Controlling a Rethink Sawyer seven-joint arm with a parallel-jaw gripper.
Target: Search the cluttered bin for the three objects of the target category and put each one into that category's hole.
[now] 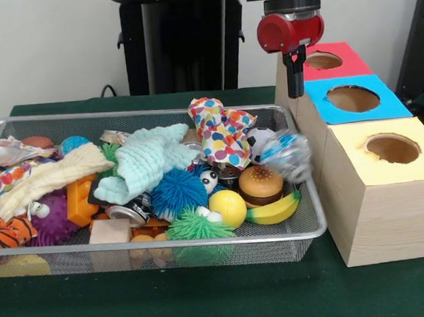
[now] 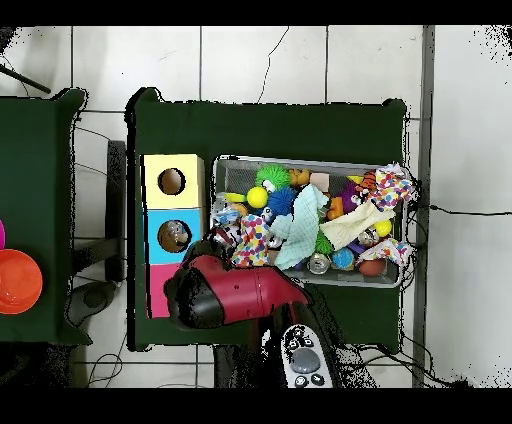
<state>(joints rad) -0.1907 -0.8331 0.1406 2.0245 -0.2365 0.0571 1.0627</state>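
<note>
Green-covered counter (image 1: pixel 208 298) carries mesh bin (image 1: pixel 316 224) of mixed toys; gripper (image 1: pixel 296 93), closed, hangs beside blue hole (image 1: pixel 353 98).

a dark green cloth (image 1: pixel 209 305) covers the table. beside it in the overhead view stands a second green-covered table (image 2: pixel 40 200) with an orange round dish (image 2: pixel 18 281) (only partly showing) at its edge, over pale floor tiles (image 2: pixel 260 60).
</note>
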